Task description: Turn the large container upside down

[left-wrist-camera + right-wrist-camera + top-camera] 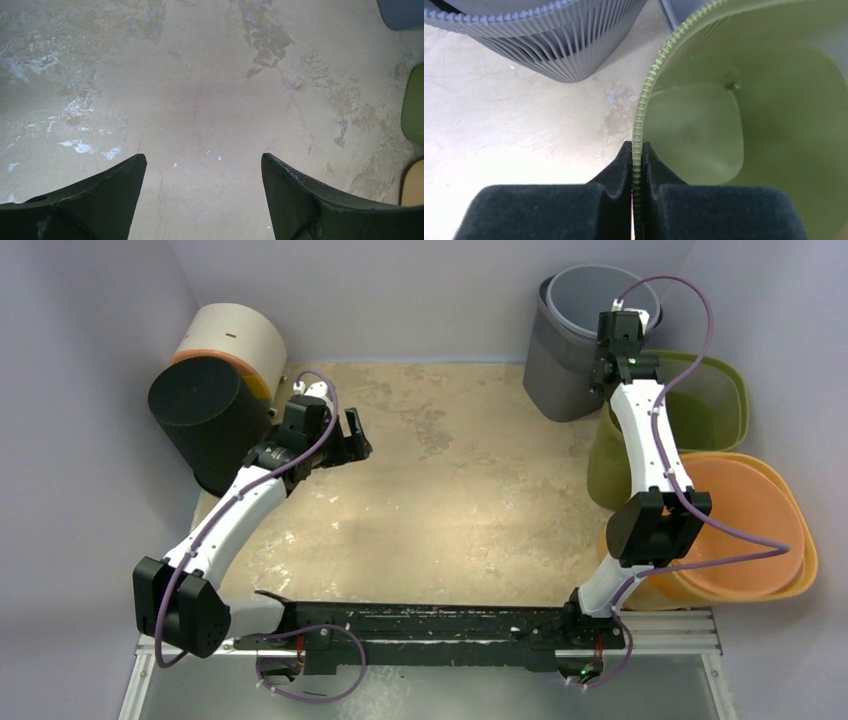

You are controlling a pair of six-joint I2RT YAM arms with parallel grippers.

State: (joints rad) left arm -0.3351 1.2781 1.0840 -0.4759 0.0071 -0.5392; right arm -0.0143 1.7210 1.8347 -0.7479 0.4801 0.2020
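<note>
A large olive-green ribbed container (715, 410) stands open side up at the right edge of the table. My right gripper (618, 360) is shut on its left rim. In the right wrist view the jaws (637, 145) pinch the thin green rim (651, 80) between them, and the container's hollow inside (749, 100) shows on the right. My left gripper (355, 435) is open and empty above the left part of the table. In the left wrist view its fingers (202, 157) stand wide apart over bare table.
Grey nested bins (570, 350) stand just left of the green container and close to the right gripper, also in the right wrist view (559, 45). An orange tub (745, 530) sits in front of the green one. A black bin (205, 415) and a cream one (235, 335) lie at the far left.
</note>
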